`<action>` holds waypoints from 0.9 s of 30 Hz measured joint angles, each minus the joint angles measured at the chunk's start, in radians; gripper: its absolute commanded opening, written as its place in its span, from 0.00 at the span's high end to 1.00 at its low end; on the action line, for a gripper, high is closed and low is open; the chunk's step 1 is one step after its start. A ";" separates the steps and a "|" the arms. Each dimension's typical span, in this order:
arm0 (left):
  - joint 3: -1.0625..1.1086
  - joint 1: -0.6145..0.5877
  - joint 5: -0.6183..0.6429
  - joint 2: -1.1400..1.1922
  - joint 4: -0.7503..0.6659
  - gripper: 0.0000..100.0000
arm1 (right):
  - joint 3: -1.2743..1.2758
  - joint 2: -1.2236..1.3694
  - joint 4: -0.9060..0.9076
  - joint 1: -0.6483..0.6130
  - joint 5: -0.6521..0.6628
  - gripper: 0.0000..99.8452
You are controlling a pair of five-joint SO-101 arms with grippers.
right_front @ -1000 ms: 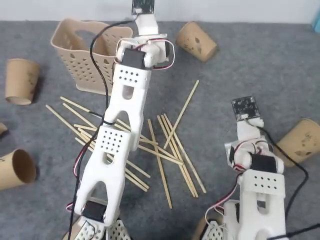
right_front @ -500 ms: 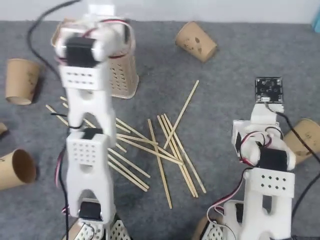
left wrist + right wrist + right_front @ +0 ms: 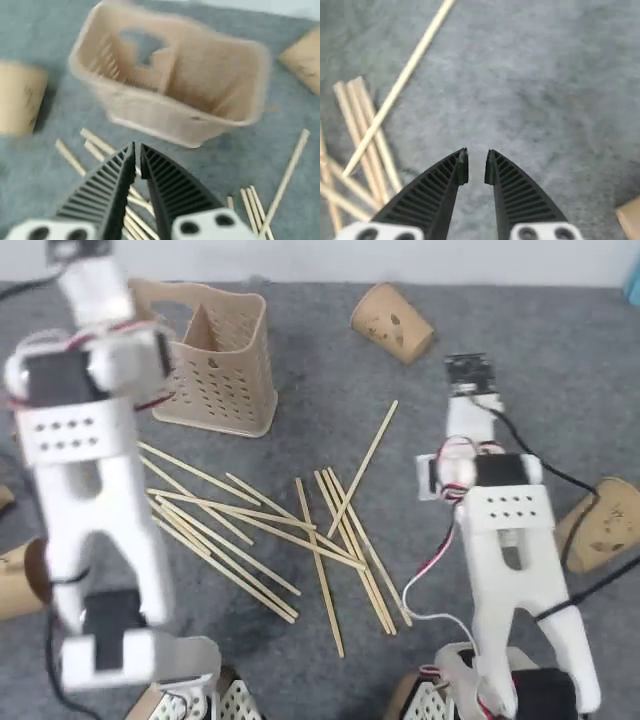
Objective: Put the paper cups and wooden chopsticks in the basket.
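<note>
In the high view you see the basket (image 3: 225, 390) standing upright at the far side of the grey surface (image 3: 540, 350). A divider (image 3: 205, 330) splits it into 2 compartments. The chopsticks (image 3: 300, 530) lie flat on the surface in front of the basket, scattered and crossing one another between your 2 arms. 3 cups lie on their sides on the surface. The far cup (image 3: 392, 322) is well apart from the basket, the right cup (image 3: 603, 525) is just beside the right arm (image 3: 505, 530), and the near-left cup (image 3: 15, 585) is partly hidden behind the left arm (image 3: 80, 440). The left arm rises just beside the basket.

In the left wrist view, your left hand (image 3: 137, 150) hangs above the surface in front of the basket (image 3: 165, 112). Its 2 fingers are pressed almost together, with a thin slit between them, and pinch nothing. A few chopsticks (image 3: 95, 147) lie beneath the fingertips. A 4th cup (image 3: 20, 102) lies near the basket on one side, and the far cup (image 3: 302, 62) lies on the other.

In the right wrist view, your right hand (image 3: 476, 160) points down at bare surface (image 3: 545, 75). Its fingers are spread only a little, with grey showing through the gap, and they hold nothing. Chopsticks (image 3: 367, 135) lie near it to one side, with a single stick crossing the bundle.
</note>
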 measured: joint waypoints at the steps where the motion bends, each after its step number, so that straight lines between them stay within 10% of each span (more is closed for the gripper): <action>1: 0.097 -0.031 0.005 -0.046 -0.043 0.99 | -0.003 0.000 0.008 -0.020 0.000 0.92; 14: 1.272 -0.252 -0.141 -0.465 -0.629 0.99 | 0.068 0.021 -0.071 -0.387 -0.003 0.92; 27: 1.539 -0.261 -0.158 -0.485 -0.905 0.99 | 0.141 0.218 -0.269 -0.468 -0.121 0.81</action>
